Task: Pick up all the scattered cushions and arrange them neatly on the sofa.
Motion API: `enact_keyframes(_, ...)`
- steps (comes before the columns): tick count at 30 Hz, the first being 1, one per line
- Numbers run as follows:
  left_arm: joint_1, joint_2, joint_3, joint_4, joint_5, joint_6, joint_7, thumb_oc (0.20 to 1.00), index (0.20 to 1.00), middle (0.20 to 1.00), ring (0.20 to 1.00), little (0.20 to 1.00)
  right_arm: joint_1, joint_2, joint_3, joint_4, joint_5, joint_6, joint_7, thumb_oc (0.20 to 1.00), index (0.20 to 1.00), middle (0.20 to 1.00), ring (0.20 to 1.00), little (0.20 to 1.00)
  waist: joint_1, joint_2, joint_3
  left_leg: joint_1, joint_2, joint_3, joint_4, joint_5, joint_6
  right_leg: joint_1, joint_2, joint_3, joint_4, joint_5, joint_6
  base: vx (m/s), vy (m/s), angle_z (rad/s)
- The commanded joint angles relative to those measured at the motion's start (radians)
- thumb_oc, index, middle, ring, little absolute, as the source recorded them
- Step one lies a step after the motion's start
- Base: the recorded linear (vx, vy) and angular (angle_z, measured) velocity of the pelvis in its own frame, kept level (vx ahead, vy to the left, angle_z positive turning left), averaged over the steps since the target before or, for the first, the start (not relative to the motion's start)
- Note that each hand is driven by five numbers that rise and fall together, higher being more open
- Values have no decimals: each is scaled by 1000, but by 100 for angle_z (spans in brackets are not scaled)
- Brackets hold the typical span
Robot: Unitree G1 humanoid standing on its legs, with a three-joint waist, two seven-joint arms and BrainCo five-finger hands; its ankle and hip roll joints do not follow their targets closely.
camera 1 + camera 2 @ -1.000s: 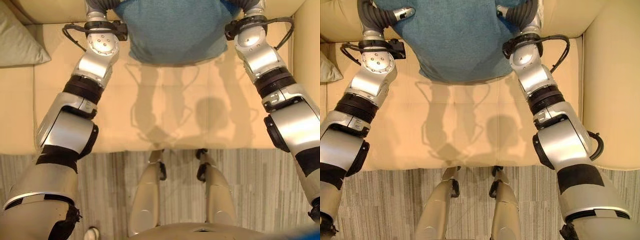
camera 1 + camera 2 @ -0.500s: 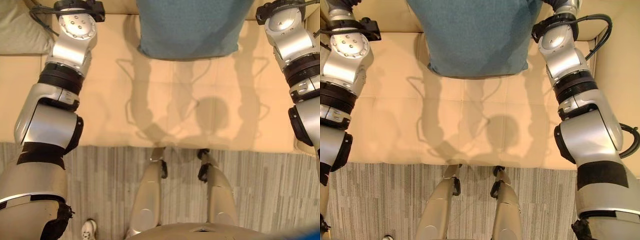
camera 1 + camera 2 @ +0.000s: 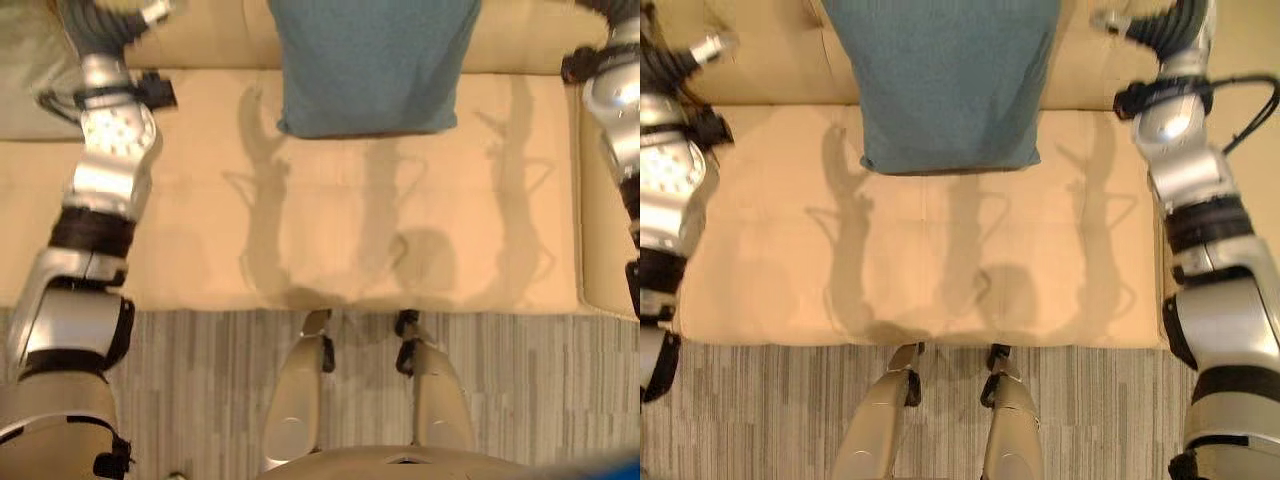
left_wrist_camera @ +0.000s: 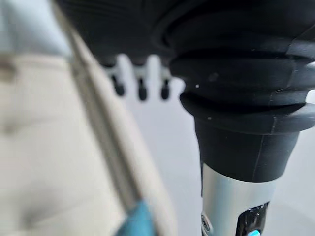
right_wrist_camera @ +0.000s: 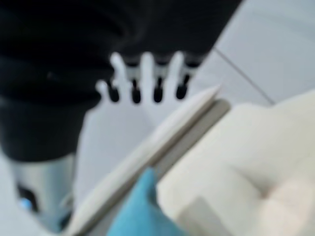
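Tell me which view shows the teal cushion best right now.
The right eye view: the teal cushion stands against the sofa backrest, its lower edge and both lower corners visible on the seat. The left eye view shows much the same. Each wrist view catches just a teal corner beside the cream upholstery.

Your left hand (image 3: 150,12) is raised at the far left, arm stretched forward. Its fingers (image 4: 140,83) run straight and relaxed, holding nothing. Your right hand (image 3: 1120,20) is raised at the far right, arm likewise extended. Its fingers (image 5: 157,81) are straight and side by side, with nothing gripped between them.
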Motion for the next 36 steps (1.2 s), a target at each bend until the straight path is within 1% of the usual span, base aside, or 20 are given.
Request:
enact_keyframes(1, 36, -43, 83, 7, 48, -31, -41, 1000, 1000, 1000, 1000, 1000, 104, -36, -29, -15, -22, -51, 76, 1000, 1000, 1000, 1000, 1000, -8, -38, -67, 128, 10, 15, 9, -76, -106, 105, -4, 20, -169, 153, 71, 36, -15, -4)
enact_keyframes(3, 205, -112, 148, -68, 67, -26, -58, 1000, 1000, 1000, 1000, 1000, 299, -1, -113, -99, -49, -58, 108, 1000, 1000, 1000, 1000, 1000, -15, -36, -77, 170, 13, 19, -13, -65, -112, 144, -1, 7, -171, 148, 71, 33, -24, 3)
enact_keyframes(4, 265, -110, 163, -105, 85, -21, -79, 1000, 1000, 1000, 1000, 1000, 370, 5, -149, -130, -57, -56, 124, 1000, 1000, 1000, 1000, 1000, -15, -36, -83, 188, 14, 18, -20, -64, -112, 162, 0, 2, -172, 144, 70, 49, -22, 3)
enact_keyframes(5, 346, -145, 177, -119, 93, -24, -101, 1000, 1000, 1000, 1000, 1000, 454, 39, -172, -148, -57, -70, 146, 1000, 1000, 1000, 1000, 1000, -16, -36, -91, 211, 14, 19, -29, -62, -113, 184, 3, -3, -174, 140, 70, 73, -25, 4)
enact_keyframes(7, 401, -178, 191, -120, 80, -22, -122, 1000, 1000, 1000, 1000, 1000, 505, 41, -180, -163, -84, -63, 167, 1000, 1000, 1000, 1000, 1000, -18, -36, -98, 229, 16, 19, -31, -63, -113, 205, 5, -8, -175, 133, 68, 44, -20, 10)
enact_keyframes(8, 569, -308, 216, -95, 39, -15, -182, 1000, 1000, 1000, 1000, 1000, 660, 117, -198, -188, -120, -71, 220, 1000, 1000, 1000, 1000, 1000, -16, -35, -111, 283, 24, 21, -27, -78, -108, 256, 9, -17, -171, 111, 65, 0, -12, 6)
enact_keyframes(9, 570, -308, 216, -97, 39, -15, -183, 1000, 1000, 1000, 1000, 1000, 662, 117, -198, -190, -121, -70, 220, 1000, 1000, 1000, 1000, 1000, -17, -35, -113, 281, 22, 20, -27, -76, -107, 254, 8, -18, -173, 114, 65, 0, 0, 0)
enact_keyframes(11, 659, -353, 217, -30, 42, 1, -236, 1000, 1000, 1000, 1000, 1000, 740, 163, -199, -151, -132, -79, 257, 1000, 1000, 1000, 1000, 1000, -18, -34, -130, 316, 29, 29, -26, -81, -107, 285, 8, -23, -166, 101, 64, 0, 0, 0)
enact_keyframes(12, 699, -376, 223, -9, 35, 14, -261, 1000, 1000, 1000, 1000, 1000, 778, 155, -194, -149, -190, -69, 269, 1000, 1000, 1000, 1000, 1000, -19, -32, -137, 336, 32, 30, -26, -87, -107, 305, 11, -25, -162, 91, 64, 0, 0, 0)
enact_keyframes(13, 732, -389, 210, 38, 55, 28, -289, 1000, 1000, 1000, 1000, 1000, 805, 188, -187, -112, -192, -72, 282, 1000, 1000, 1000, 1000, 1000, -21, -30, -145, 352, 36, 33, -28, -87, -107, 319, 14, -26, -155, 83, 63, 8, -23, -3)
enact_keyframes(15, 754, -388, 200, 74, 96, 35, -292, 1000, 1000, 1000, 1000, 1000, 817, 190, -176, -75, -209, -73, 288, 1000, 1000, 1000, 1000, 1000, -21, -31, -152, 364, 38, 34, -30, -86, -107, 330, 15, -28, -155, 80, 62, 0, 0, 0)
enact_keyframes(16, 805, -425, 188, 196, 134, 64, -333, 1000, 1000, 1000, 1000, 1000, 887, 232, -156, -21, -249, -65, 317, 1000, 1000, 1000, 1000, 1000, -24, -29, -166, 399, 45, 37, -33, -92, -107, 365, 24, -28, -152, 64, 60, 0, 0, 0)
enact_keyframes(18, 829, -453, 178, 326, 191, 93, -356, 1000, 1000, 1000, 1000, 1000, 932, 265, -146, 46, -282, -62, 327, 1000, 1000, 1000, 1000, 1000, -26, -30, -189, 423, 44, 38, -33, -97, -104, 388, 32, -28, -157, 58, 58, 26, -40, -4)
enact_keyframes(19, 837, -465, 151, 427, 285, 109, -352, 1000, 1000, 1000, 1000, 1000, 960, 295, -123, 134, -300, -60, 338, 1000, 1000, 1000, 1000, 1000, -29, -30, -208, 441, 46, 41, -34, -103, -101, 407, 39, -23, -163, 53, 57, 25, -33, -2)
enact_keyframes(20, 837, -466, 151, 428, 286, 108, -352, 1000, 1000, 1000, 1000, 1000, 960, 295, -123, 135, -300, -61, 338, 1000, 1000, 1000, 1000, 1000, -29, -30, -208, 442, 46, 41, -34, -103, -101, 408, 40, -23, -163, 53, 57, 9, -50, -4)
enact_keyframes(21, 839, -495, 139, 559, 349, 128, -373, 1000, 1000, 1000, 1000, 1000, 982, 325, -92, 218, -340, -55, 347, 1000, 1000, 1000, 1000, 1000, -31, -29, -223, 462, 51, 45, -37, -105, -100, 427, 48, -19, -170, 47, 56, -2, -31, -7)
enact_keyframes(23, 841, -508, 141, 598, 349, 133, -375, 1000, 1000, 1000, 1000, 1000, 993, 337, -86, 245, -353, -56, 346, 1000, 1000, 1000, 1000, 1000, -32, -29, -230, 472, 52, 48, -39, -105, -101, 436, 52, -15, -174, 44, 55, 4, -44, -8)
enact_keyframes(24, 846, -524, 146, 674, 381, 139, -373, 1000, 1000, 1000, 1000, 1000, 1017, 359, -68, 295, -382, -51, 352, 1000, 1000, 1000, 1000, 1000, -34, -29, -242, 487, 53, 51, -42, -108, -102, 451, 58, -12, -178, 38, 53, 1, -73, -6)
enact_keyframes(32, 862, -542, 139, 770, 433, 156, -379, 1000, 1000, 1000, 1000, 1000, 1053, 410, -35, 463, -448, -28, 354, 1000, 1000, 1000, 1000, 1000, -39, -24, -261, 532, 63, 50, -39, -114, -102, 494, 80, 3, -156, -2, 34, -13, -72, -8)
enact_keyframes(36, 861, -538, 138, 761, 420, 156, -377, 1000, 1000, 1000, 1000, 1000, 1058, 416, -31, 478, -439, -28, 352, 1000, 1000, 1000, 1000, 1000, -43, -22, -246, 513, 84, 40, -28, -84, -118, 496, 106, 14, -159, -17, 17, -101, -105, -2)
